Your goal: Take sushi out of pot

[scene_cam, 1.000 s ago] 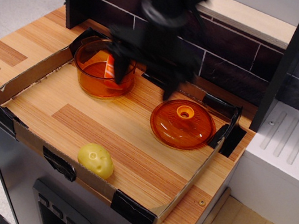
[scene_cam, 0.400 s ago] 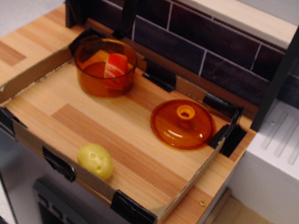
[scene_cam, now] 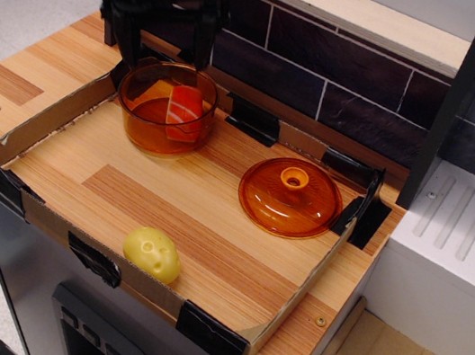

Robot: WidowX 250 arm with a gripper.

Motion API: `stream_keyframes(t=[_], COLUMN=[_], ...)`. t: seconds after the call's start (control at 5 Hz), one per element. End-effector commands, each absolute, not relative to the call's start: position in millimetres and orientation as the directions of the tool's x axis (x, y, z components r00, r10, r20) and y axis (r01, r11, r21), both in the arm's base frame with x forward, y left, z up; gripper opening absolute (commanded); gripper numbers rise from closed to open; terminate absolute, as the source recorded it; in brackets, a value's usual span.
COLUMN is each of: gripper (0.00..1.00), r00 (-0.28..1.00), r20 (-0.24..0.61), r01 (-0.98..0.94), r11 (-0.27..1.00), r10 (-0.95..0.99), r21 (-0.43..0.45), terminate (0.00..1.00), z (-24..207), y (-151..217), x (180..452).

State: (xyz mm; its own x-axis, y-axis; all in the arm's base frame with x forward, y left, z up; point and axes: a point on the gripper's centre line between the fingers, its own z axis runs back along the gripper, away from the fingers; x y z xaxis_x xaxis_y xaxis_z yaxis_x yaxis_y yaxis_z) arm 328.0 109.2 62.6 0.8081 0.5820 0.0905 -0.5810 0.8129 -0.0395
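The translucent orange pot stands at the back left of the cardboard-edged tray. Inside it the orange-red sushi leans upright against the pot's right wall. My black gripper hangs just above and behind the pot, open, with one finger over the pot's left rim and the other over its right rim. It holds nothing.
The domed orange lid with a knob lies right of the pot. A yellow lumpy toy sits at the tray's front edge. A low cardboard wall rims the tray. A dark tiled backsplash rises behind.
My gripper has swung from over the tray's middle to the far left, so its open fingers straddle the pot's back rim. The sushi, pot and lid have not moved.
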Motion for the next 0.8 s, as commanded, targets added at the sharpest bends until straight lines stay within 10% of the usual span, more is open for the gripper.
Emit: stream_keyframes(t=[0.0, 0.6], gripper=[1.00, 1.00], r00=[0.778, 0.753], r20=[0.112, 0.052], r01=[-0.613, -0.653], r11=[0.786, 0.755], r10=[0.618, 0.656], r21=[-0.081, -0.065], terminate=[0.00, 0.00], z=[61.3, 44.8], y=[111.8, 108.2], x=[333.1, 328.5])
